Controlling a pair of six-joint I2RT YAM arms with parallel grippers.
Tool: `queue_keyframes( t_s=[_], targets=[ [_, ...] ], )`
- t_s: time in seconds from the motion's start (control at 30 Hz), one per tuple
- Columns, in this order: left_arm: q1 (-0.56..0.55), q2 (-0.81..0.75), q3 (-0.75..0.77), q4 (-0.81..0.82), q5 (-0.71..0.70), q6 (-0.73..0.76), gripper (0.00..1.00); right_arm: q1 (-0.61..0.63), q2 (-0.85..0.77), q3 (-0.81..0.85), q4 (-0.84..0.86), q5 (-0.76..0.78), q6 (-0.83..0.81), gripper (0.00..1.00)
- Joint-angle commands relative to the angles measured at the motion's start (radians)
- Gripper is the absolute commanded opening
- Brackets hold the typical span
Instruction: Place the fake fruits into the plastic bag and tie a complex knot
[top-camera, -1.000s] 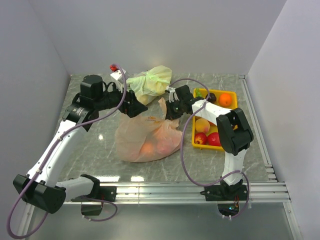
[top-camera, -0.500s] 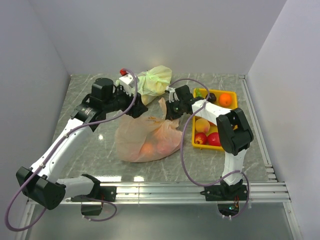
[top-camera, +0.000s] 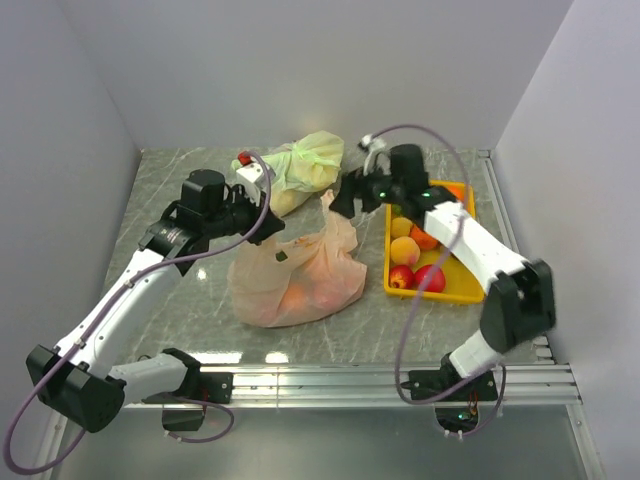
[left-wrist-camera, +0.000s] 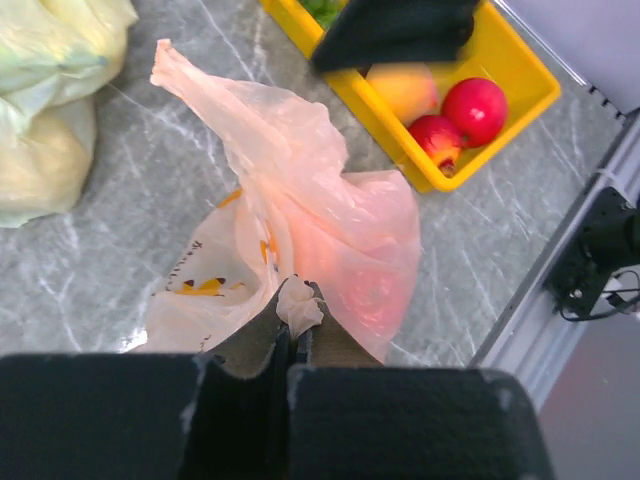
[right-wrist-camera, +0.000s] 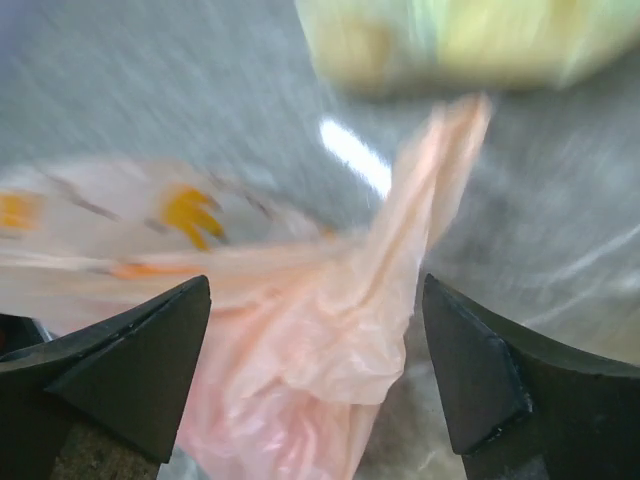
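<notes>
The plastic bag (top-camera: 298, 275) lies crumpled on the marble table, and red and orange fake fruits (top-camera: 303, 296) show through it. My left gripper (top-camera: 272, 232) is shut on a fold of the bag's rim (left-wrist-camera: 298, 303) at its left rear. One handle strip (top-camera: 335, 207) stands up toward the rear. My right gripper (top-camera: 345, 203) hovers open over that strip (right-wrist-camera: 400, 250), its fingers (right-wrist-camera: 130, 365) wide apart and not touching it. More fake fruits (top-camera: 415, 262), red apples (left-wrist-camera: 475, 108) and a peach (left-wrist-camera: 405, 90), lie in the yellow tray (top-camera: 465, 290).
A pale yellow-green knotted bag (top-camera: 300, 165) sits at the rear, just behind the handle strip. The yellow tray stands right of the bag, near the right wall rail (top-camera: 515, 250). The table's metal front rail (top-camera: 350, 380) runs along the near edge.
My left gripper came down onto the bag's rim and shut on it. My right gripper opened, let go of the handle strip and swung up and back as its arm stretched out.
</notes>
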Motion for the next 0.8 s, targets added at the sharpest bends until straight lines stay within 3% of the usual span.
queue_keyframes(
  t_s=[0.0,0.17,0.4,0.57,0.77],
  targets=[
    [0.001,-0.024,-0.026,0.068,0.051,-0.065,0.00,0.000,-0.162,-0.025,0.203,-0.118,0.061,0.94],
    [0.021,-0.024,-0.042,0.139,0.084,-0.128,0.00,0.089,-0.200,-0.106,0.395,-0.239,0.208,0.96],
    [0.151,0.002,-0.107,0.273,0.238,-0.303,0.00,0.203,-0.168,-0.402,1.041,-0.284,0.363,0.97],
    [0.155,0.008,-0.129,0.306,0.284,-0.322,0.00,0.272,-0.072,-0.409,1.205,-0.206,0.430,0.98],
    [0.156,0.012,-0.178,0.352,0.293,-0.357,0.00,0.371,0.046,-0.341,1.264,-0.112,0.455,0.99]
  ],
)
